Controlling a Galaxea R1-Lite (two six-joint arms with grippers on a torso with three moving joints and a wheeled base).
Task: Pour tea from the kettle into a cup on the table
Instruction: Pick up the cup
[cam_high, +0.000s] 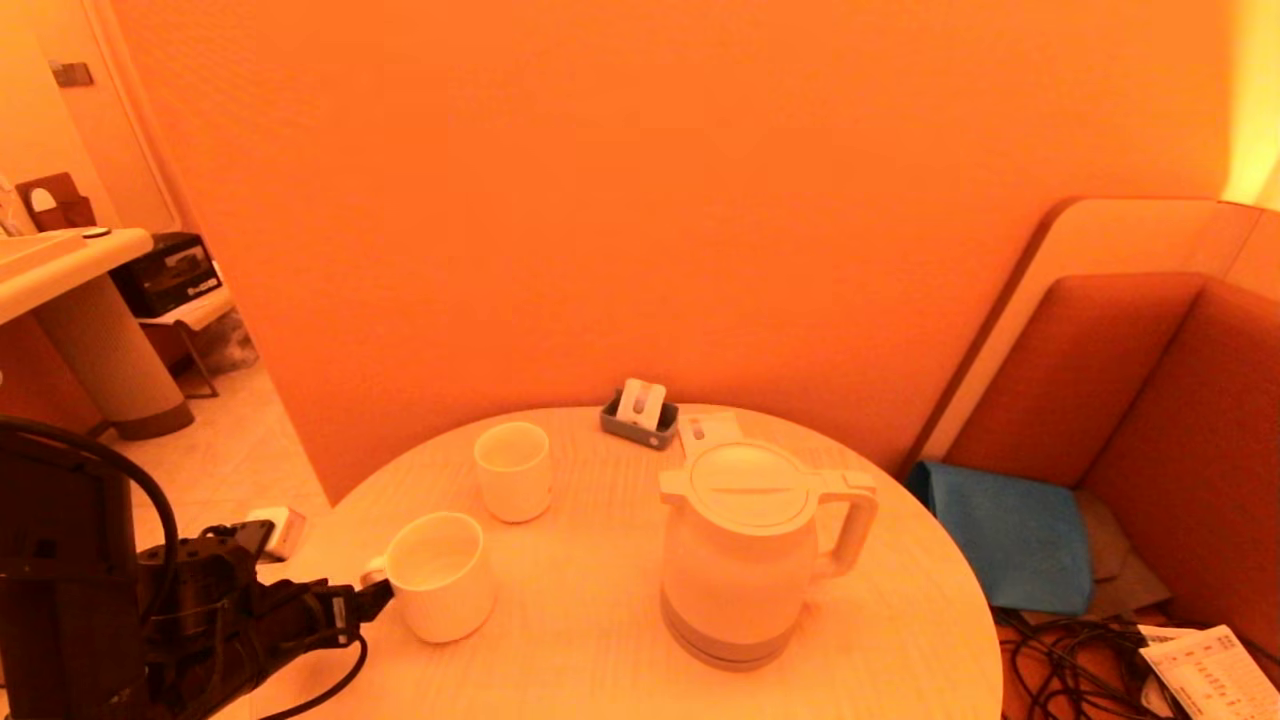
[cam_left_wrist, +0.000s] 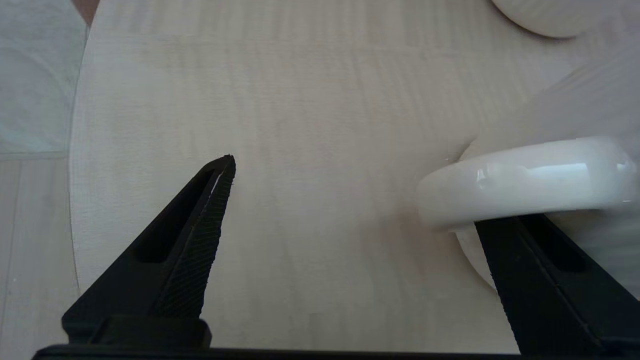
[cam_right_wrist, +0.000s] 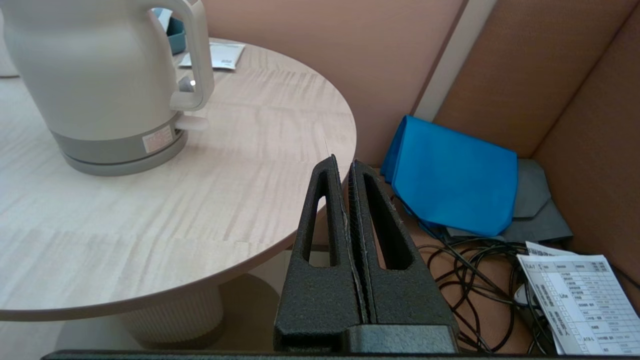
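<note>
The white kettle (cam_high: 745, 550) stands upright on the right half of the round pale-wood table (cam_high: 590, 630), its loop handle facing right. The small handleless cup (cam_high: 513, 470) stands at the back left. In front of it is a wider white mug (cam_high: 440, 575) with its handle (cam_left_wrist: 525, 182) pointing left. My left gripper (cam_high: 372, 600) is at that handle, low over the table and open (cam_left_wrist: 350, 190); one finger (cam_left_wrist: 540, 270) lies beneath the handle, and the other finger (cam_left_wrist: 210, 210) is well apart from it. My right gripper (cam_right_wrist: 345, 167) is shut and empty beside the table's right edge, short of the kettle (cam_right_wrist: 100, 75).
A grey holder with a white card (cam_high: 640, 412) and a sachet (cam_high: 705, 430) sit at the table's back. To the right are an upholstered bench (cam_high: 1150, 400), a blue cloth (cam_right_wrist: 450, 175), tangled cables (cam_right_wrist: 475, 280) and a printed sheet (cam_right_wrist: 575, 300).
</note>
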